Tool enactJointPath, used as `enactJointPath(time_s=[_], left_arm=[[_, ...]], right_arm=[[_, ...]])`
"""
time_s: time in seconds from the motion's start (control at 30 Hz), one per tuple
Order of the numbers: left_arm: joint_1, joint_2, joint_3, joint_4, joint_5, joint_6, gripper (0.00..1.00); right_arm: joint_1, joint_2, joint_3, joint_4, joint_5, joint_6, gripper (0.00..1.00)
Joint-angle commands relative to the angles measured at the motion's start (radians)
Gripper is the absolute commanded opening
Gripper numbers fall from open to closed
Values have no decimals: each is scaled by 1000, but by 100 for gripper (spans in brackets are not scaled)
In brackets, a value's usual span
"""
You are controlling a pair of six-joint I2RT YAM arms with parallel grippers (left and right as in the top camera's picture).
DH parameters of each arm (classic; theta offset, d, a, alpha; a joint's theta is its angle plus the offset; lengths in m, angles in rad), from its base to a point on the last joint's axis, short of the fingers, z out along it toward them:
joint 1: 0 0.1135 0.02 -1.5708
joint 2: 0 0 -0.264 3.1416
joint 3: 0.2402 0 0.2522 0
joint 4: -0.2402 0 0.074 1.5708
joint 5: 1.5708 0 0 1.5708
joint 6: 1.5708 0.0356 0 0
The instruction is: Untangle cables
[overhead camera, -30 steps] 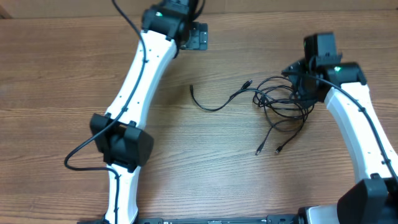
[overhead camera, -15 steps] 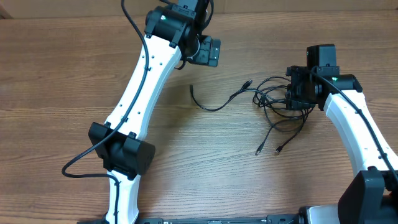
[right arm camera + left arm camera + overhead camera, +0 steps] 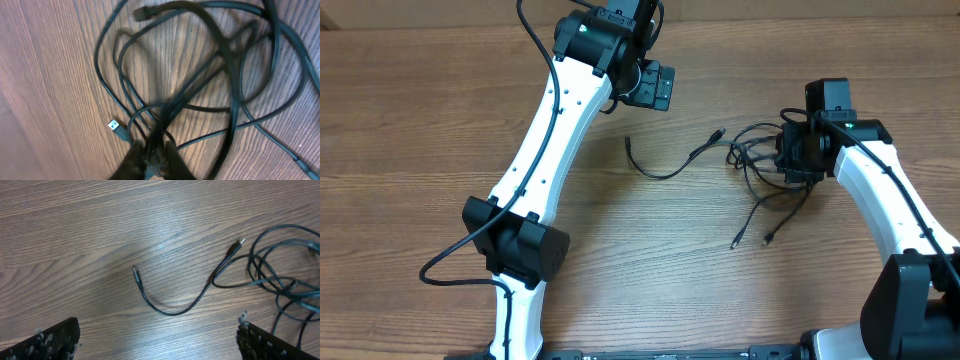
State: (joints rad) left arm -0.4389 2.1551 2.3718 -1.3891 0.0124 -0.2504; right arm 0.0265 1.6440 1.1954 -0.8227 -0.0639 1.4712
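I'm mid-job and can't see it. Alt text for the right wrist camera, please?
The right gripper is pinched shut on several strands of tangled black cables. Their loops sprawl over the wooden table, with one silver-tipped plug lying just left of the grip.

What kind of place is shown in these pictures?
Probably a robotics lab bench: a white left arm and right arm stand at a wood-grain table holding a tangle of thin black cables.
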Motion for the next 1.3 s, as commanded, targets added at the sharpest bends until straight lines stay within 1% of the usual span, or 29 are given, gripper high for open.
enactJointPath(time_s=[0.0, 0.17, 0.3, 0.37, 0.43, 0.53, 0.57, 0.67, 0.8, 0.87, 0.93, 0.97, 1.0, 1.03, 1.07, 1.27], left_arm=[[-1, -27, 11, 0, 6, 27, 100], [-1, -27, 8, 0, 5, 38, 100], [-1, -27, 4, 2, 6, 38, 100], [-1, -27, 4, 2, 6, 42, 100], [-1, -27, 4, 2, 6, 50, 100], [-1, -25, 4, 1, 6, 58, 100], [-1, -24, 4, 2, 6, 61, 100], [-1, -18, 4, 7, 9, 69, 100], [-1, -8, 2, 24, 17, 92, 100], [-1, -2, 2, 24, 22, 95, 100], [0, 4, -1, 24, 23, 95, 100], [0, 6, -2, 24, 23, 95, 100], [0, 10, -2, 24, 23, 95, 100], [0, 13, -3, 24, 23, 94, 100], [0, 16, -3, 24, 23, 94, 100], [0, 17, -15, 7, 41, 94, 100]], right_arm=[[-2, 2, -6, 7, 17, -33, 4], [3, 2, -6, -2, 17, -37, 4], [27, 2, -6, 34, 13, -79, 4], [48, -1, 6, 142, -37, -192, 4], [61, -6, 38, 195, -71, -252, 4], [80, -21, 128, 224, -80, -338, 4], [84, -28, 169, 220, -85, -391, 4], [98, -51, 278, 179, -114, -528, 4], [130, -97, 392, 82, -96, -810, 4], [136, -116, 408, 2, -25, -866, 4], [135, -123, 407, -92, 58, -840, 4], [133, -119, 404, -136, 88, -807, 21], [132, -116, 399, -159, 100, -787, 51], [130, -110, 389, -175, 106, -771, 74], [130, -104, 380, -179, 108, -760, 80], [129, -24, 324, -138, 147, -735, 77]])
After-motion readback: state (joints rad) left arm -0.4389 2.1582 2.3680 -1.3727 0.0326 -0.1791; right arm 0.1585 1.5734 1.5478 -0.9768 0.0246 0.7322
